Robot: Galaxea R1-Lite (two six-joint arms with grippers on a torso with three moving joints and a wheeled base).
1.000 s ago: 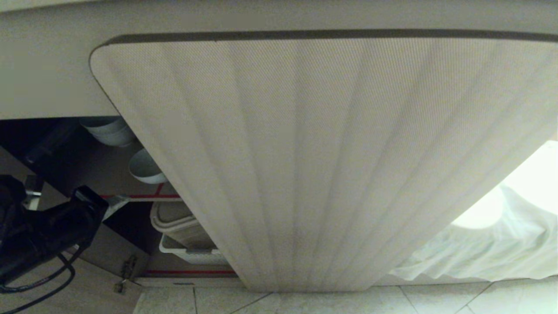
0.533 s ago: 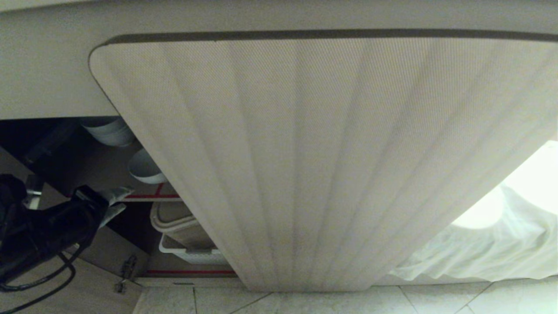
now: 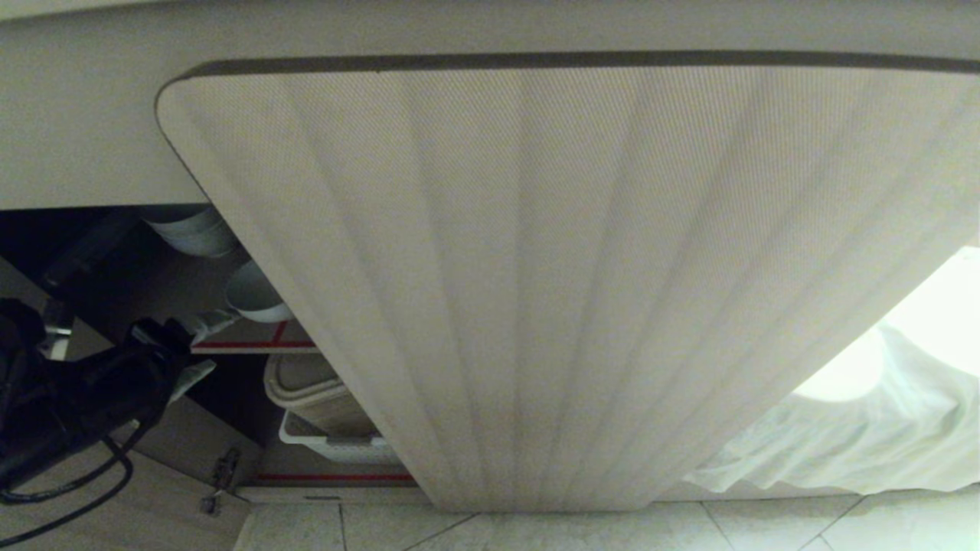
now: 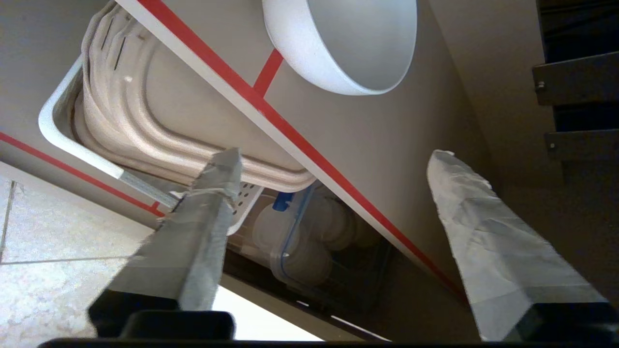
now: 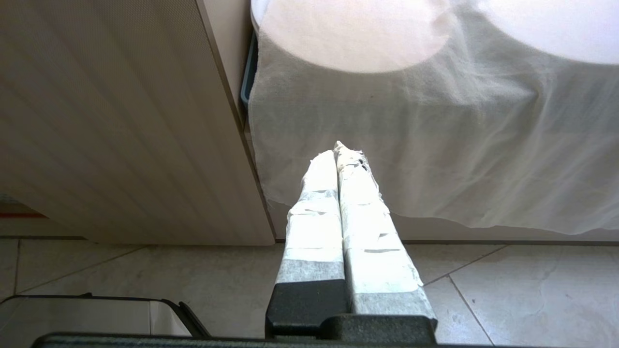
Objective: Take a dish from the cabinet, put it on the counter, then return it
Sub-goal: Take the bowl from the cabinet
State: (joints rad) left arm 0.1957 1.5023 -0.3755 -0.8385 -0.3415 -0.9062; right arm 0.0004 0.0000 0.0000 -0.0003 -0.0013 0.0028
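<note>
The dish (image 3: 256, 295), a small plain white bowl, sits on the cabinet's upper shelf (image 4: 387, 145), just behind the shelf's red-taped front edge. In the left wrist view the dish (image 4: 348, 43) lies a little beyond the fingertips, apart from them. My left gripper (image 3: 203, 348) hovers at that shelf edge, open, with nothing between its taped fingers (image 4: 217, 203); its midpoint (image 4: 333, 162) is over the edge. The cabinet's fluted door (image 3: 574, 268) stands open and fills the head view. My right gripper (image 5: 338, 152) is shut and empty, low above the floor. The counter's top is out of view.
A stack of white bowls (image 3: 191, 229) stands deeper on the same shelf. Beige tubs in a white basket (image 4: 159, 116) and a clear box with a blue clip (image 4: 290, 232) fill the lower shelf. A white cloth (image 3: 842, 428) hangs right of the door. Tiled floor (image 3: 612, 528) lies below.
The left gripper's fingers have spread from shut to wide open. The arm has stayed at the shelf edge and the dish has not moved.
</note>
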